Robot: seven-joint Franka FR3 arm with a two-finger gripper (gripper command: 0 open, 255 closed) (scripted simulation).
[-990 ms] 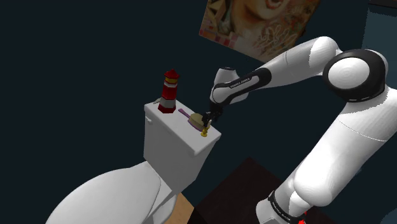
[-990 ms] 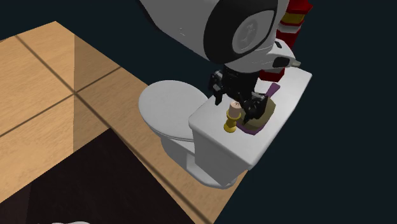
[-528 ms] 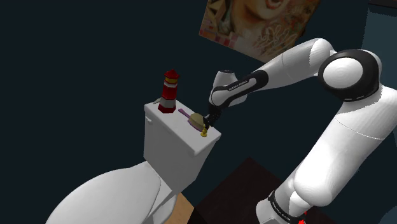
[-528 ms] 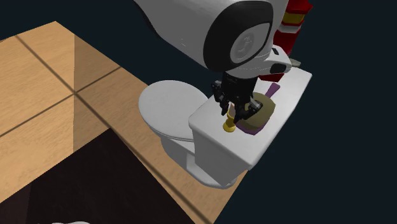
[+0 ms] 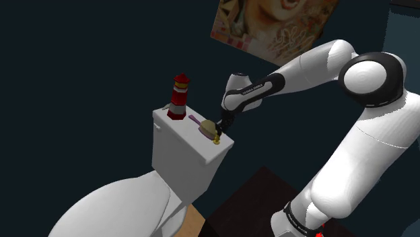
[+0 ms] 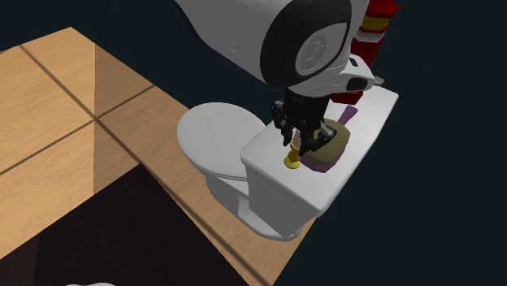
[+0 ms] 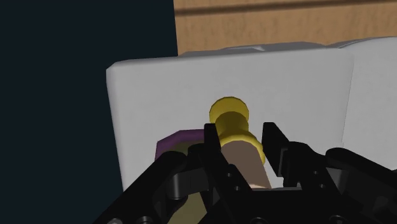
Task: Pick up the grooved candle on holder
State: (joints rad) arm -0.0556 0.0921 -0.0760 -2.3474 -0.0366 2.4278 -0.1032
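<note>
A beige candle (image 7: 245, 164) on a gold holder (image 7: 230, 117) stands near the front corner of a white toilet tank lid (image 7: 159, 95). My gripper (image 7: 242, 145) comes down over it, and the black fingers (image 7: 212, 137) stand on either side of the candle, with a gap still at the right finger, so it is not yet shut on the candle. In the shoulder view the gripper (image 5: 219, 132) covers the candle, with the gold holder (image 5: 215, 140) showing below it on the lid (image 5: 178, 131). The second exterior view has the gold holder (image 6: 290, 160) under the gripper (image 6: 299, 143).
A purple and olive object (image 6: 334, 146) lies right beside the candle on the lid (image 6: 325, 193). A red and white lighthouse figure (image 5: 179, 96) stands at the lid's far end. Below are the toilet seat (image 6: 210, 136), a wooden floor (image 6: 65, 97) and a dark mat (image 6: 97, 236).
The fingers stood open around the candle a second ago and are closing but have not yet gripped it. The candle and holder have barely moved.
</note>
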